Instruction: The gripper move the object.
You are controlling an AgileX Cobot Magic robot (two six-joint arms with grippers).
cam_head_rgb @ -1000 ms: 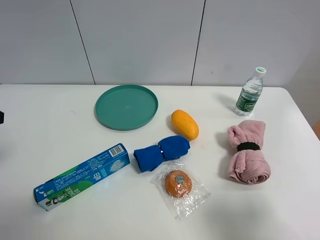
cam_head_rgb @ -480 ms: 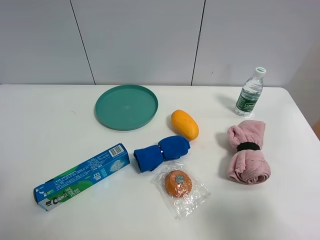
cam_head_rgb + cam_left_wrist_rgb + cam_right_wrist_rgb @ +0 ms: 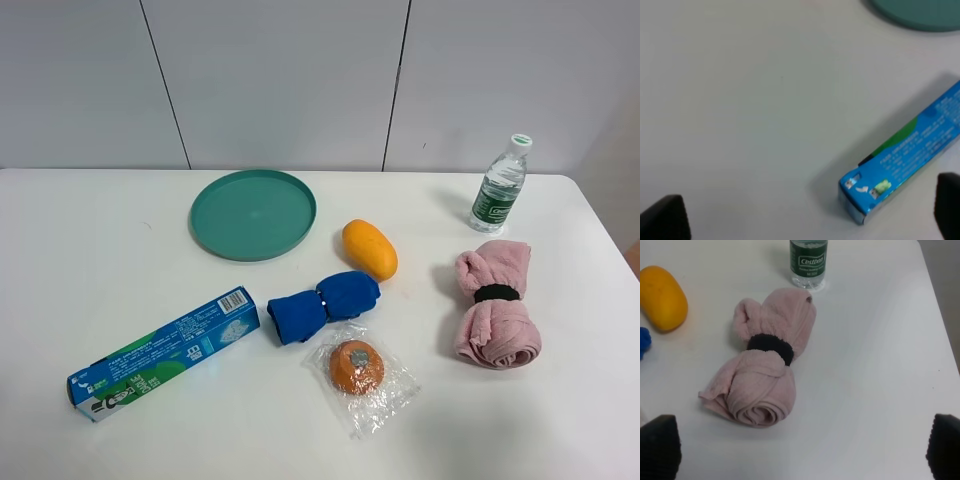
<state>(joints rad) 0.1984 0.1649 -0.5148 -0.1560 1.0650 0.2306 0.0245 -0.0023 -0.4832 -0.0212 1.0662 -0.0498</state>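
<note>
Left claw [image 3: 805, 220]: spread wide, toothpaste box [image 3: 905, 155] on the table well below it
Blue cloth [image 3: 323, 306]: well beyond that box
Risk: you could grab the box

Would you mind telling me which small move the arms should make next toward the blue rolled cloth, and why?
Probably bring the left tool, open over bare table beside the toothpaste box, across toward the blue rolled cloth. Neither arm shows in the high view, and the right tool sits near the pink towel.
</note>
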